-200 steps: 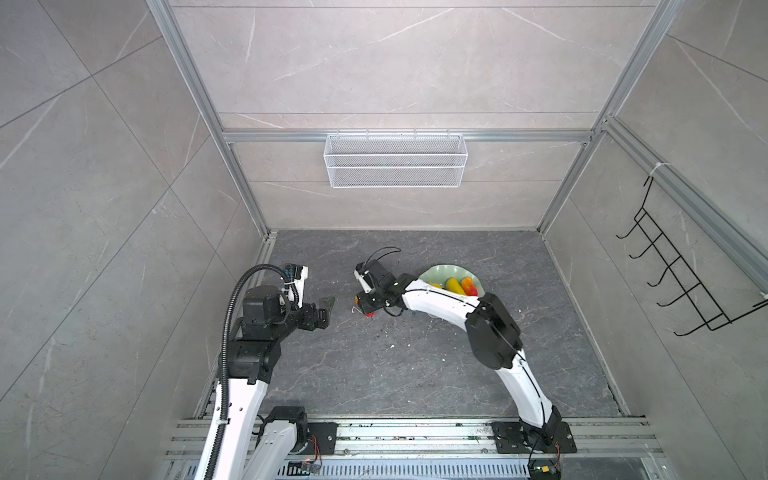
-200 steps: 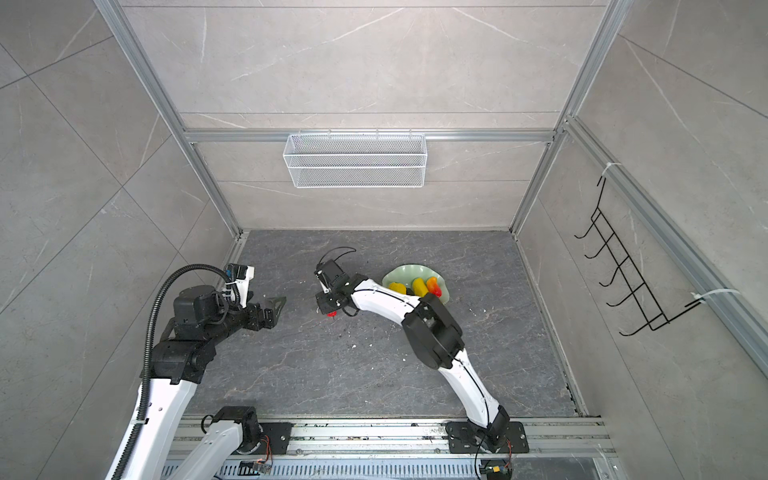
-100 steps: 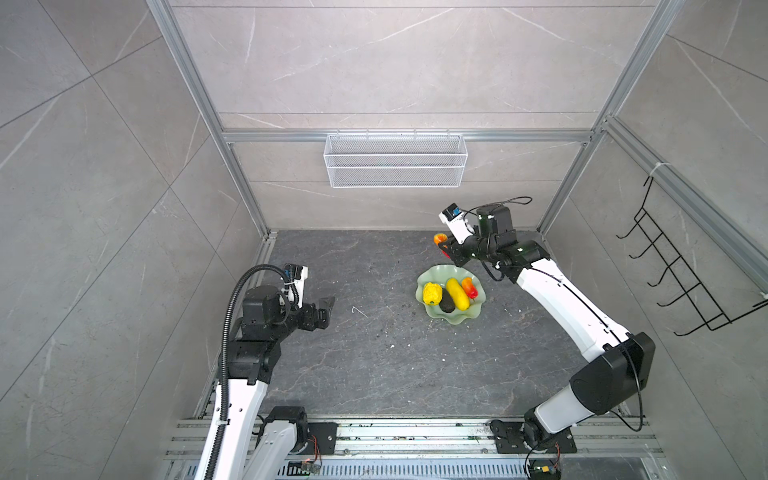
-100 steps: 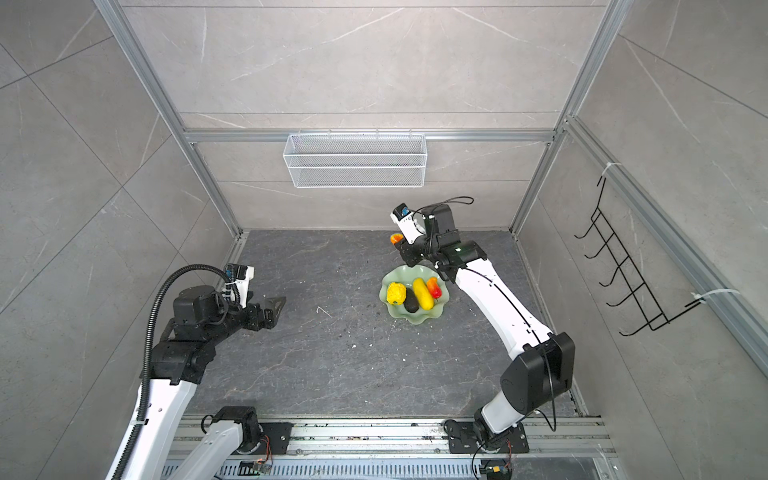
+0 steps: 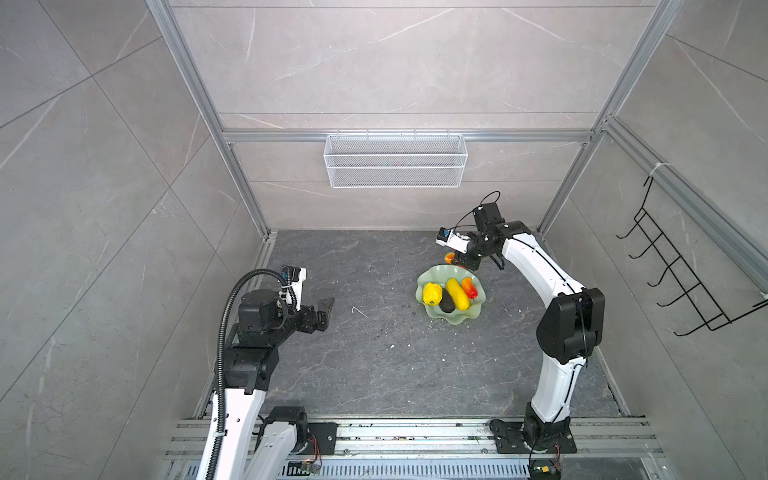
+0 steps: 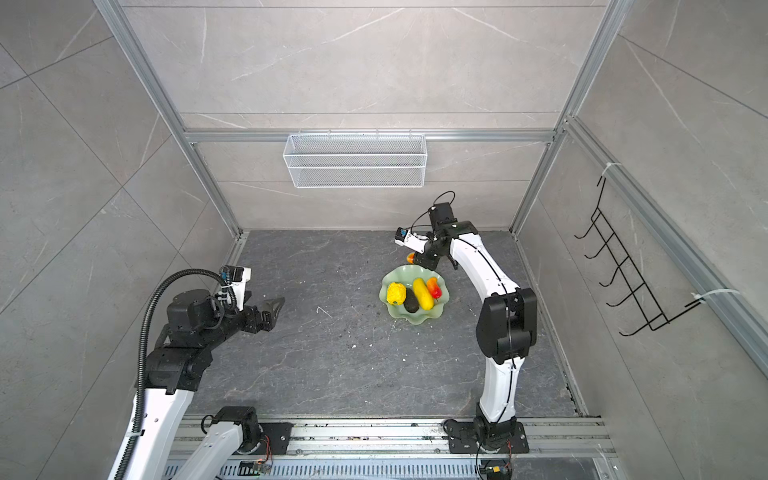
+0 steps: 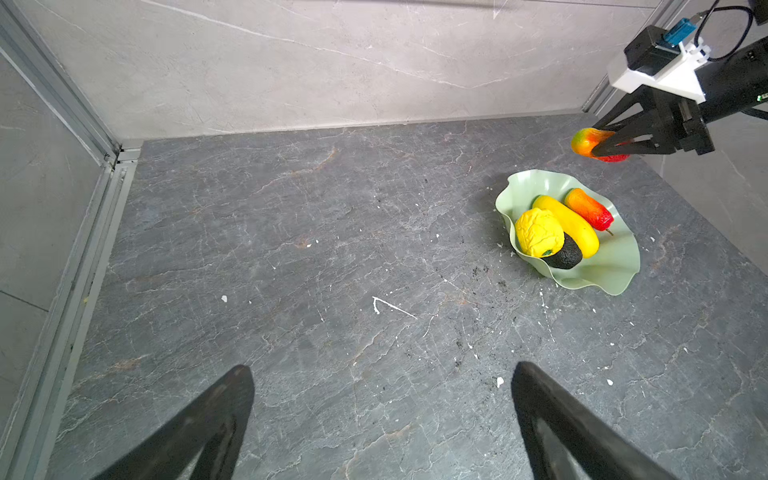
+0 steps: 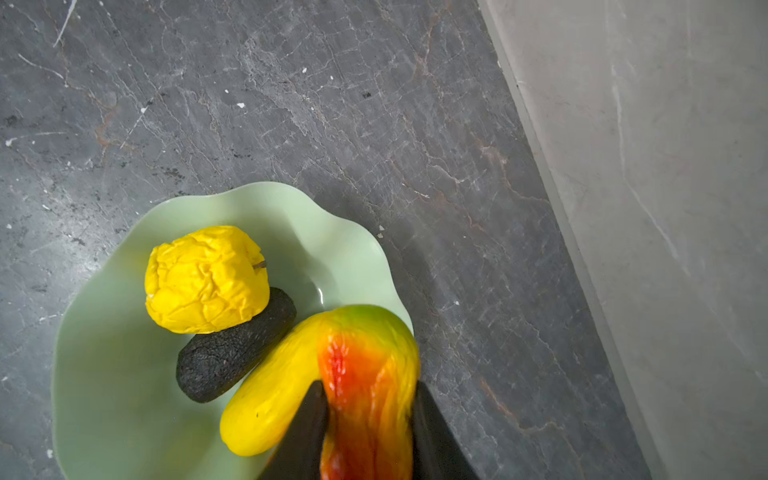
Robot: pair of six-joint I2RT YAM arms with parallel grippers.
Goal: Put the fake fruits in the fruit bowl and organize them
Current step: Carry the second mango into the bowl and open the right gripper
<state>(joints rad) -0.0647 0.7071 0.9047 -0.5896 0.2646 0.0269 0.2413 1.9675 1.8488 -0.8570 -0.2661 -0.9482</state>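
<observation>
The right gripper (image 5: 455, 259) is clamped narrowly on the 5th fruit, a red-orange tapered piece (image 7: 584, 141), whose long axis runs in line with the fingers (yellow-green end outward). It hangs at the far rim of the fruit bowl (image 5: 430, 276), seemingly just over it. The 4 other fruits (image 5: 457, 294) lie inside, toward the arm's base. The left gripper (image 7: 382, 368), spread wide and empty, is well apart.
</observation>
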